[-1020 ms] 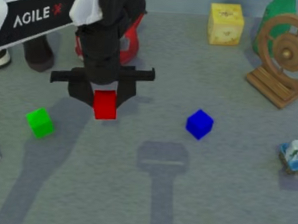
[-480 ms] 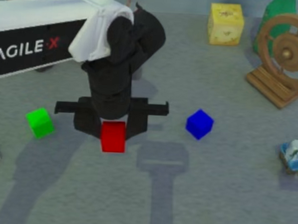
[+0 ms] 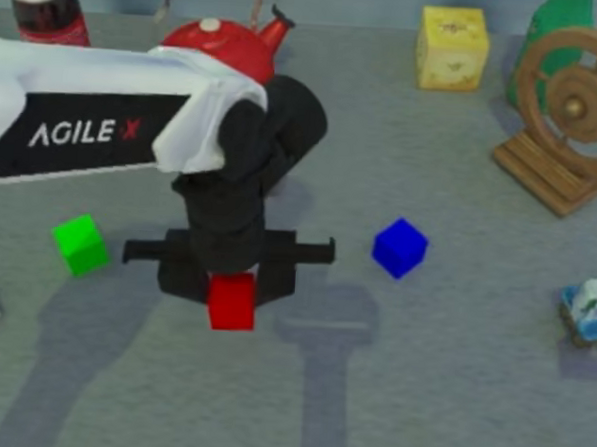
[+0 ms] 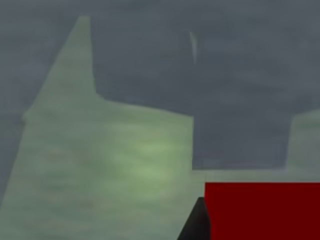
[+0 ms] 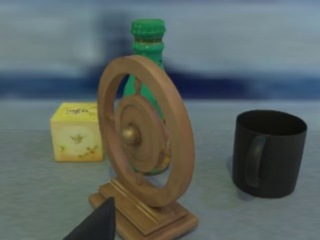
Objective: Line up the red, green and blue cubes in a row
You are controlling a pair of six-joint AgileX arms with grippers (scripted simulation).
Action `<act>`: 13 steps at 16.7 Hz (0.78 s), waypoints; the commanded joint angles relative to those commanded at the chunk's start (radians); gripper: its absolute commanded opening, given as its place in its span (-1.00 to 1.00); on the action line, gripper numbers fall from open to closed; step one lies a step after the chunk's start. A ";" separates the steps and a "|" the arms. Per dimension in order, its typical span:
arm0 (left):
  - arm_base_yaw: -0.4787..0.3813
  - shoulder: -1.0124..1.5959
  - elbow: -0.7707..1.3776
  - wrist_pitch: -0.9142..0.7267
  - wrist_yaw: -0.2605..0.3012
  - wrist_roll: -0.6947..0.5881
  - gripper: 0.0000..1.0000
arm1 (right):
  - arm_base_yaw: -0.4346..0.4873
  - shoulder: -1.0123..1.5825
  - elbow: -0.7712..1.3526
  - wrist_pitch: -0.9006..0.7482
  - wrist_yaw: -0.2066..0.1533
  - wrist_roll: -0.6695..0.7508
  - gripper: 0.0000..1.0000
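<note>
Left gripper (image 3: 231, 292): seen from above near the table's middle, on a white arm with black matte wrist; its jaws are clamped on the red cube.
Red cube (image 3: 231, 301): a plain, flat-faced bright red block, held between the black fingers; in the left wrist view (image 4: 262, 210) it is seen as a flat red face beside one dark finger (image 4: 196, 222), above the tabletop.
Green cube (image 3: 80, 244): a small bright green block, set on the table to the left of the gripper, apart from it.
Blue cube (image 3: 398, 248): a deep blue block, turned at an angle, set to the right of the gripper and apart from it.
Table (image 3: 450, 392): a grey, felt-like surface crossed by dark arm shadows.
Right arm: its gripper is not shown in the top view; only a dark fingertip is seen in its wrist view, so the state of its jaws cannot be told.
Wooden wheel (image 5: 145, 140): a round, spoked, varnished ornament on a stepped base, at the far right.
Yellow box (image 3: 452, 47): a printed cube, at the far side.
Red kettle (image 3: 223, 45): rounded and glossy, at the far side, partly hidden by the arm.
Black mug (image 5: 267, 152): cylindrical and matte, beside the wheel.
</note>
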 joint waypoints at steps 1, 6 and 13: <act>-0.002 0.010 -0.022 0.030 0.000 0.001 -1.00 | 0.000 0.000 0.000 0.000 0.000 0.000 1.00; -0.005 0.021 -0.045 0.058 0.000 0.002 -1.00 | 0.000 0.000 0.000 0.000 0.000 0.000 1.00; -0.005 0.021 -0.045 0.058 0.000 0.002 0.06 | 0.000 0.000 0.000 0.000 0.000 0.000 1.00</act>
